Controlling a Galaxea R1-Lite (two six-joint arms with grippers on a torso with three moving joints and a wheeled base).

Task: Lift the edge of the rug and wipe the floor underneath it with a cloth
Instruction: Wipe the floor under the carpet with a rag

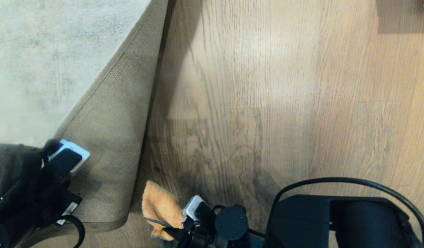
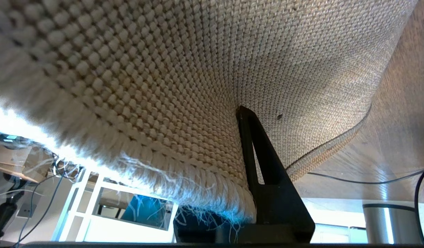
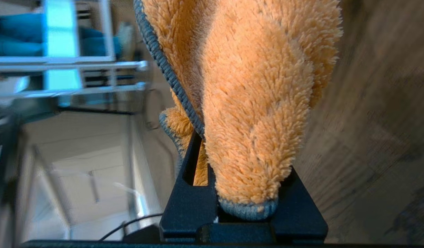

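Right end effector (image 3: 232, 193) grips the cloth (image 3: 253, 103); left end effector (image 2: 253, 144) clamps the rug edge (image 2: 184, 103); no readable writing.

The right gripper (image 3: 232, 179) was clamped on the fluffy orange cloth (image 3: 253, 103), grey stitched hem showing. Blurred wood-grain floor (image 3: 377, 137) lay at three o'clock of the cloth; a white shelf frame (image 3: 94, 65) stood at ten o'clock.
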